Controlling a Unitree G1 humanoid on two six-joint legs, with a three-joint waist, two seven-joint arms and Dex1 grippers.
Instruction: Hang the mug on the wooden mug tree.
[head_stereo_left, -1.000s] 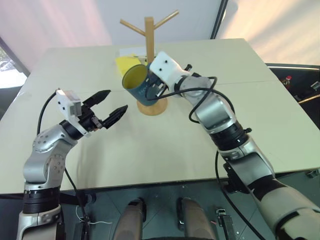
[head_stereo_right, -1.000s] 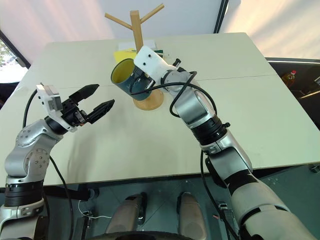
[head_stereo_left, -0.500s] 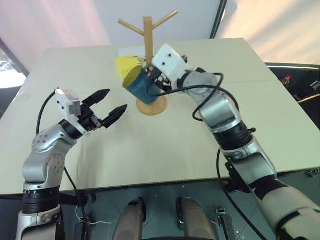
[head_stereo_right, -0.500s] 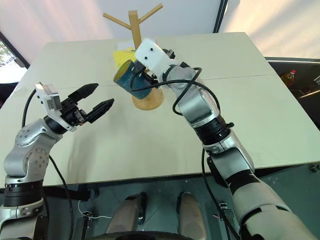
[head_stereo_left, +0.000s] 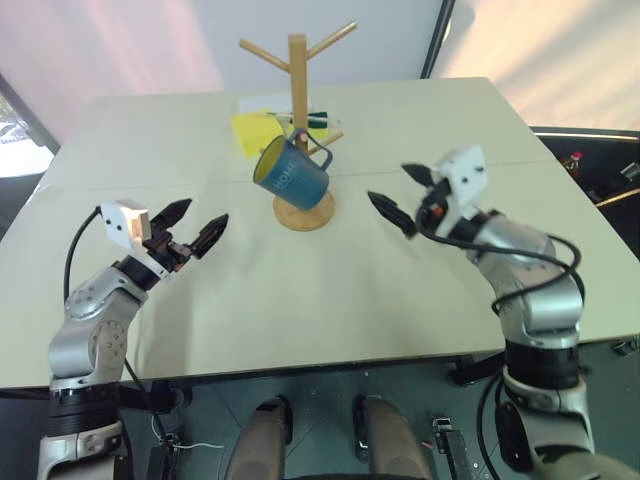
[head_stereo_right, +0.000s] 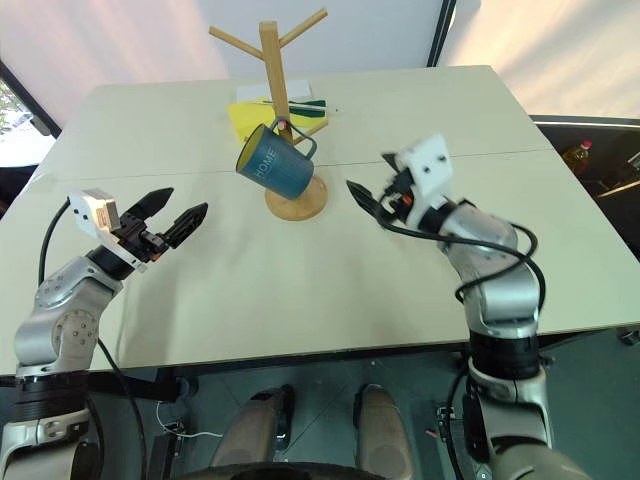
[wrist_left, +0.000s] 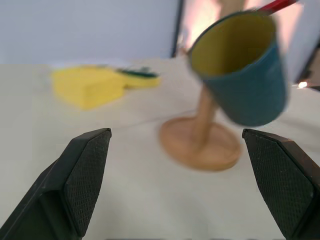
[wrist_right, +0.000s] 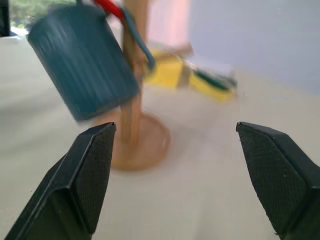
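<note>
Right end effector (head_stereo_left: 402, 196) is spread wide with nothing between its fingers, hanging in the air over the worktop (head_stereo_left: 400, 270) off to the right of the wooden mug tree (head_stereo_left: 298, 120). Its forearm comes in from the right edge and bends up at the elbow, with the black fingers aimed roughly level and toward the tree, well apart from it.

Left end effector (head_stereo_left: 197, 225) is spread too, also empty, well above the left side of the worktop. That arm is tucked in with the elbow down near the table edge, and the fingers aim forward and toward the middle, at the tree's round base.

So the mug (head_stereo_left: 290, 176) is on the tree now: its blue loop handle is hooked over one of the lower pegs, and the body hangs tilted with the yellow inside facing up and left and the white lettering showing on its side. It sits just above the disc base, not touching it as far as I can make out, though both wrist views are smeared so I wouldn't swear to it.

Behind the tree there's some yellow stuff (head_stereo_left: 255, 130) lying flat on the worktop with a green and white item (head_stereo_left: 320, 118) beside it, looks like a pad or sponge.
</note>
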